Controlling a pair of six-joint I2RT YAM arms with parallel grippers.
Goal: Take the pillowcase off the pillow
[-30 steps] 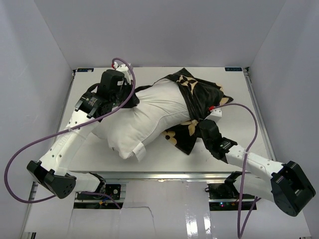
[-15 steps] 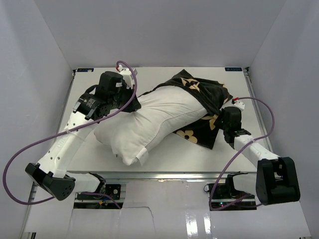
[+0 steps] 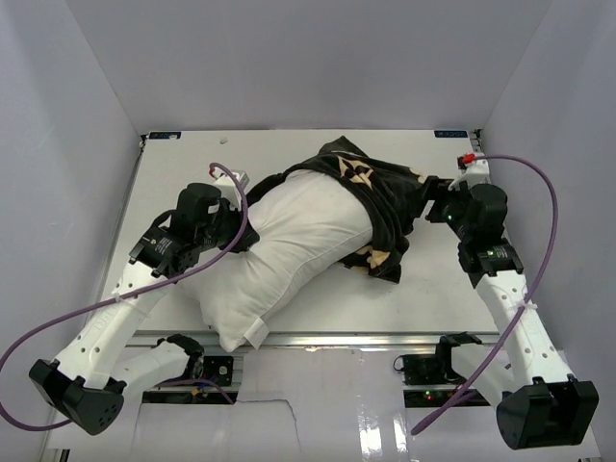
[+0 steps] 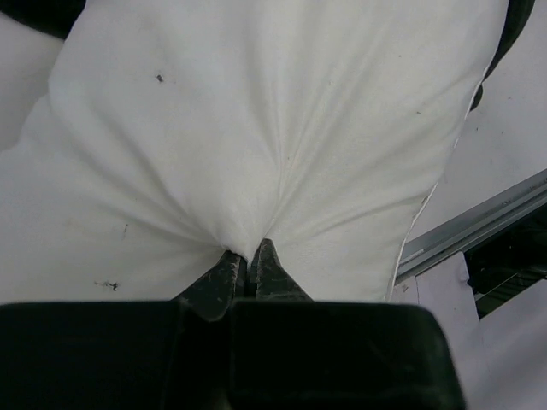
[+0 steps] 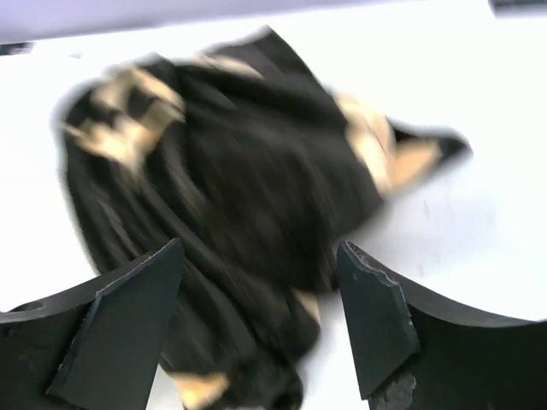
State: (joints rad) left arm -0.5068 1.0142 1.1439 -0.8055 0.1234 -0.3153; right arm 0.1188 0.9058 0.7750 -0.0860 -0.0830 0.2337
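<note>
**Status: Pillowcase Bunched on Far End of Pillow**

1. Pillow. I see the pillow (image 3: 289, 241) lying diagonally on the bench (image 3: 318, 306), running from the near left to the far right. Its near-left corner, which carries a small white tag (image 3: 256, 334), reaches the near edge of the bench.

2. Pillowcase. The pillowcase (image 3: 385, 197) is gathered in folds over the far-right end of the pillow only. Most of the white cushion is bare. Part of the black fabric trails onto the bench beside the pillow.

3. Left pincer. In the left wrist view, the left pincer (image 4: 248, 260) is closed tight on a pinch of the pillow's white fabric. Creases radiate outward from the grip.

4. Right pincer. The right pincer (image 5: 252, 316) stands wide open and holds nothing. It points at the right side of the pillowcase, which lies just ahead of its fingers (image 5: 120, 325). The right wrist view is blurred, so I cannot tell whether the tips touch the cloth.
</note>
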